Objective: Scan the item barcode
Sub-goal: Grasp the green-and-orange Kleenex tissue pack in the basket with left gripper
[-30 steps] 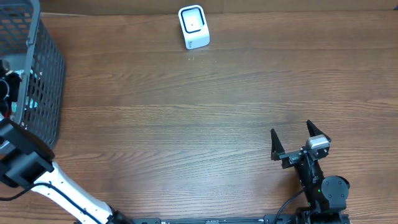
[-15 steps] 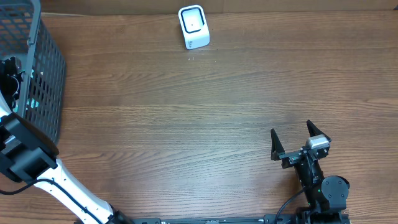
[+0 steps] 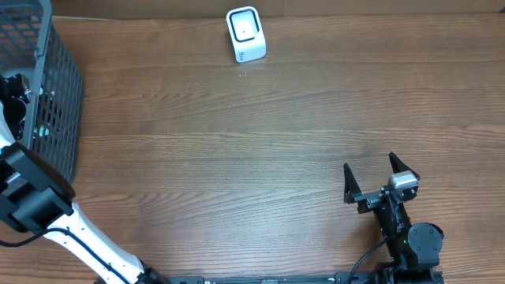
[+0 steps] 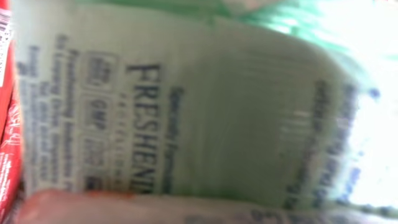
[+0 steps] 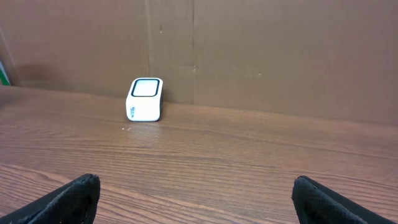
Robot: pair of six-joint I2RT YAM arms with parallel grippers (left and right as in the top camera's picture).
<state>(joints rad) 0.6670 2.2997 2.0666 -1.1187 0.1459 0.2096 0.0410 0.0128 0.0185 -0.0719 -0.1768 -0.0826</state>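
A brown wood-grain surface (image 3: 237, 142) is seen from above. A small white scanner (image 3: 245, 34) is set upright on it at twelve o'clock, near the far edge. A dark mesh basket (image 3: 59, 87) is placed at ten o'clock, well apart from the scanner.

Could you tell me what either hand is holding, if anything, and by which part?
Right hand: open, holding nothing. Left hand inside the dark mesh basket, against a pale green packet; a grip cannot be told.
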